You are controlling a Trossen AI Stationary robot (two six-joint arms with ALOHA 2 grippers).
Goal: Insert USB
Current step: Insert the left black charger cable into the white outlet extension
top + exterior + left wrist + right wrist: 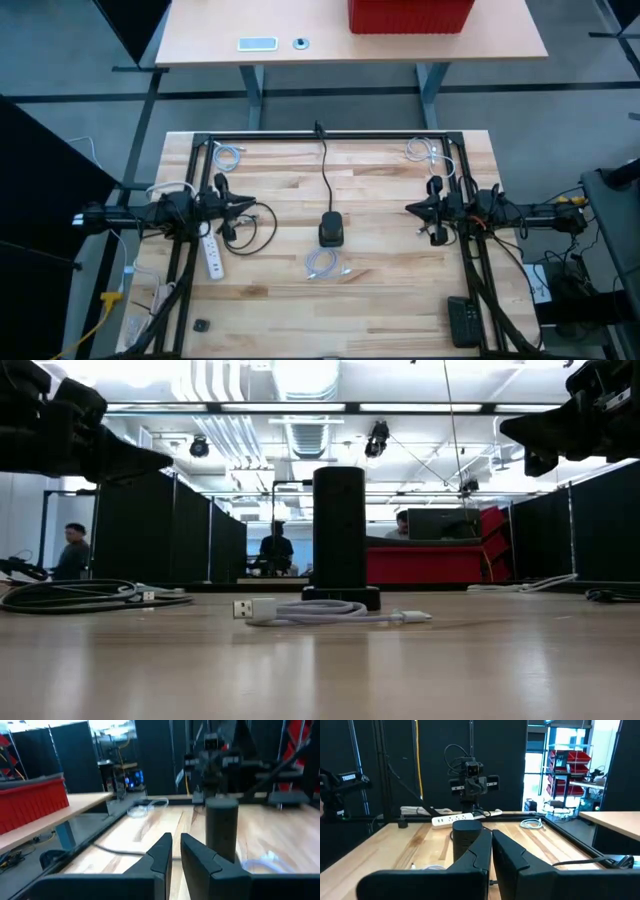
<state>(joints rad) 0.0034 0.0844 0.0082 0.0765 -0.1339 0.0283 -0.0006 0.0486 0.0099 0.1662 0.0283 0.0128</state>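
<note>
Nothing of the insertion is done yet, as far as the pictures show. The white USB cable (310, 612) lies coiled on the wooden table (380, 300) near its middle, a little toward the near edge, its metal plug free and pointing away from the coil, untouched by either arm. Just behind it stands the black upright hub (331, 229), whose own dark cord (324, 170) runs to the far edge; I judge this to be what the plug must enter, though no port can be made out.

The left gripper (250, 208) hangs above the left side of the table with its fingers all but closed and nothing between them. The right gripper (491, 851) hangs over the right side, clenched fully on nothing. Both point inward at the hub from well apart. Picking up the plug, turning it and seating it all remain.

The surface is pale jointed wood inside a black frame (330, 137). A white power strip (211, 254) with a black looped cable (255, 228) lies under the left arm, spare white cables (229, 155) sit coiled at both far corners, and a black remote-like object (463, 320) lies at the near right corner.

Beyond the far edge stands a second table (200, 35) bearing a red bin (410, 14). Farther off are black partition panels (150, 525), seated people (275, 548) and ceiling lights.
</note>
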